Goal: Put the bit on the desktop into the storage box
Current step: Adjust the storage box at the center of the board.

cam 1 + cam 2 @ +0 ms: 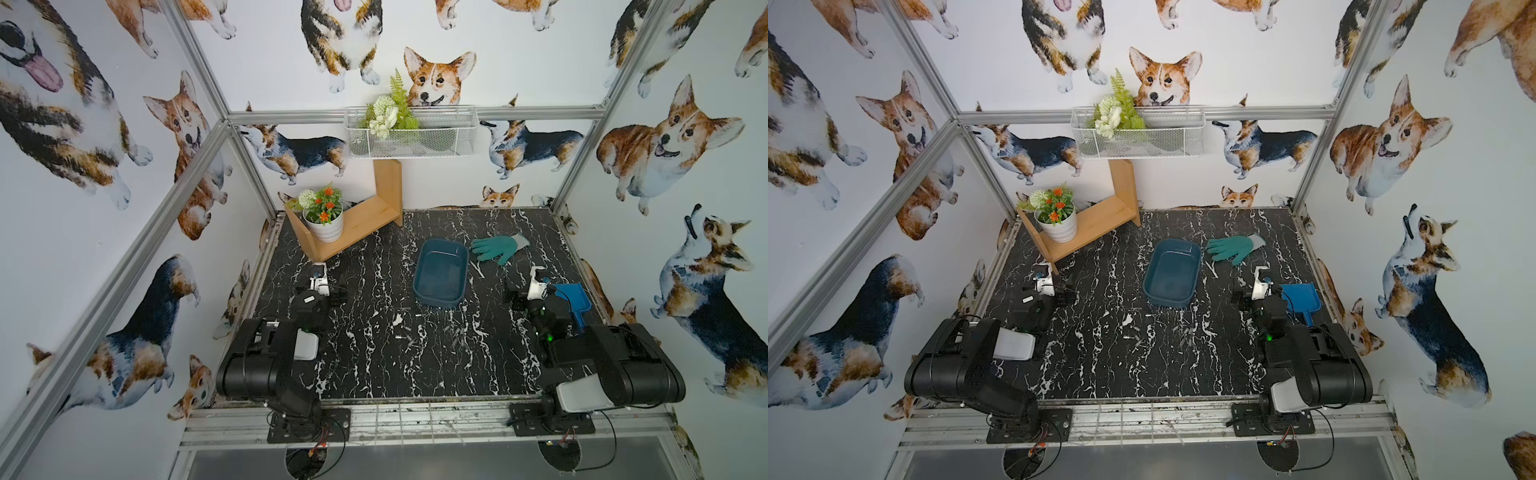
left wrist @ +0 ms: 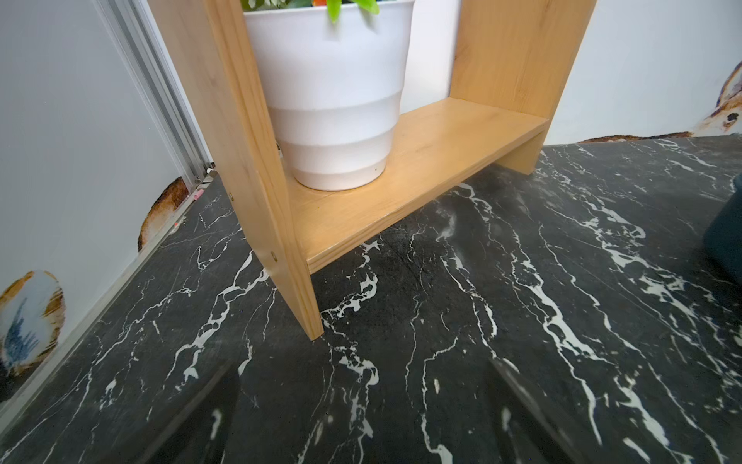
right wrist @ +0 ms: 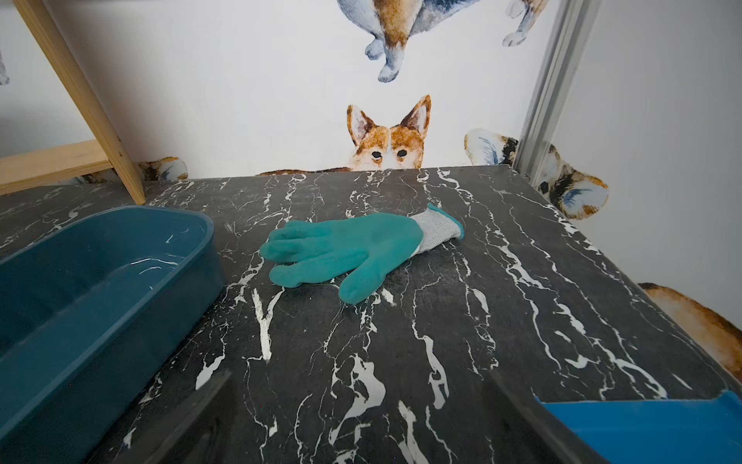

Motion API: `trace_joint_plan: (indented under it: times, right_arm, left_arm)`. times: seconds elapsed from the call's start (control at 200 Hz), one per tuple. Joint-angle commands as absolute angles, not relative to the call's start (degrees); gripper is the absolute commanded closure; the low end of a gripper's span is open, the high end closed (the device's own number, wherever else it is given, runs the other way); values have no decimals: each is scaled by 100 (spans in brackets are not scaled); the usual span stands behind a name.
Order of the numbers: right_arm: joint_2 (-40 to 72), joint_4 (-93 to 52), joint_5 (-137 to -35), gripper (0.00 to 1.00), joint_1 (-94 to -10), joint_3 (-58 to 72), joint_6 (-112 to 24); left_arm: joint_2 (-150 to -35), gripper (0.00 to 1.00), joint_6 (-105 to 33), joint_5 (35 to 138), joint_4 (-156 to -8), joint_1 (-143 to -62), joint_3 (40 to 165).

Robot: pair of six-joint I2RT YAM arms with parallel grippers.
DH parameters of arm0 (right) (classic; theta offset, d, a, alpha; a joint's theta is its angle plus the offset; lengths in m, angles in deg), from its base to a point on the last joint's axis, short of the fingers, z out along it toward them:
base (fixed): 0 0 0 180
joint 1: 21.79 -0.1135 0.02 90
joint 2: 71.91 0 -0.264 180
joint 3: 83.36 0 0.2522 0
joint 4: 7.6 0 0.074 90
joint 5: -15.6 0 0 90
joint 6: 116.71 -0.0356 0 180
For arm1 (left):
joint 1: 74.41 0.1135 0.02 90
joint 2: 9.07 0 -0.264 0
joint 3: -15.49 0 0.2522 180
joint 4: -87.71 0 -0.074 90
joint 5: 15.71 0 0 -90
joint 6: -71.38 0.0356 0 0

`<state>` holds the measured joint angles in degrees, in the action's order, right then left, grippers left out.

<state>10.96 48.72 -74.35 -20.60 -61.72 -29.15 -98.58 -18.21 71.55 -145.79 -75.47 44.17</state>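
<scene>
1. One desktop [image 1: 374,365], black with white veins, carries everything.
2. One storage box [image 1: 440,274], dark teal, sits mid-desktop toward the back wall. Its inside shows bare in both top views.
3. The bits [image 1: 409,336] are small grey pieces scattered on the desktop. They lie between the two arms, on the side of the box nearer the arm bases and apart from its wall (the white veins hide the exact count, but there are several).
4. One teal glove [image 1: 496,247] lies flat to the right of the box, fingers pointing at it. The right wrist view shows a gap between them.
5. One bright blue scoop [image 1: 575,299] lies at the desktop's right edge, beside the right arm.
6. One wooden shelf [image 1: 361,220] stands in the back left corner and holds one white flower pot [image 1: 326,230]. One wire basket [image 1: 415,137] with one more bunch of flowers hangs on the back rail.
7. There are two grippers. The left gripper [image 2: 363,365] faces the shelf and the right gripper [image 3: 357,377] faces the glove. Each has its fingers spread wide with nothing between them.
</scene>
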Motion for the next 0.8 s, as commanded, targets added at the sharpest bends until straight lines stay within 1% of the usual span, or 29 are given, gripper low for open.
trace_joint_plan:
  times: [0.0, 0.796]
  right_arm:
    - [1097, 5107, -7449, 0, -2056, -6143, -2846]
    - [1119, 5089, -7440, 0, -2049, -6119, -2819]
  left_arm:
    - [-9872, 0, -1757, 7183, -14801, -7555, 4413]
    - [-9872, 0, -1798, 7131, -14746, -7538, 4437]
